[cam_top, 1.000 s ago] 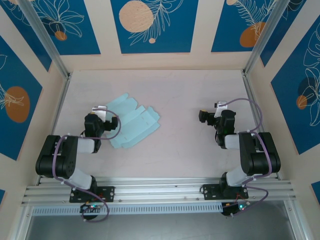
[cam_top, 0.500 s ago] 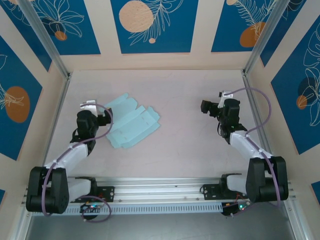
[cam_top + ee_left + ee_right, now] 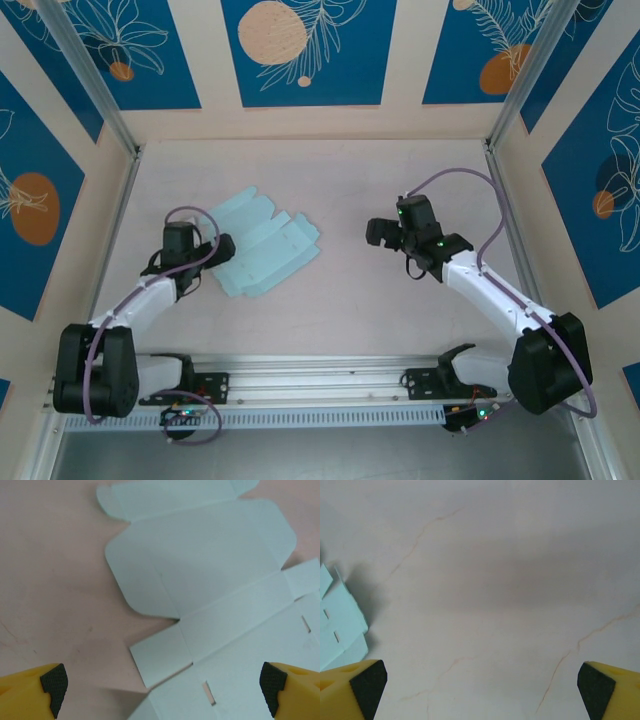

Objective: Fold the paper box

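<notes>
The paper box [image 3: 262, 243] lies as a flat pale mint-blue die-cut sheet with flaps on the left half of the table. My left gripper [image 3: 222, 248] hovers at the sheet's left edge, open, with its yellow fingertips [image 3: 47, 690] wide apart over the sheet [image 3: 210, 580] and nothing between them. My right gripper [image 3: 382, 232] is open over bare table, right of the sheet. In the right wrist view its fingertips [image 3: 607, 690] stand wide apart, and a corner of the box [image 3: 337, 625] shows at the far left.
The pale marbled table [image 3: 350, 170] is ringed by walls with blue floral panels [image 3: 300, 50]. An aluminium rail [image 3: 320, 375] carrying both arm bases runs along the near edge. Free table lies between the sheet and the right gripper.
Both arms have stretched out from a folded pose. The left gripper has shifted a little at the sheet's left edge, no lower than before; the right gripper has moved left toward the sheet. The sheet has not moved.
</notes>
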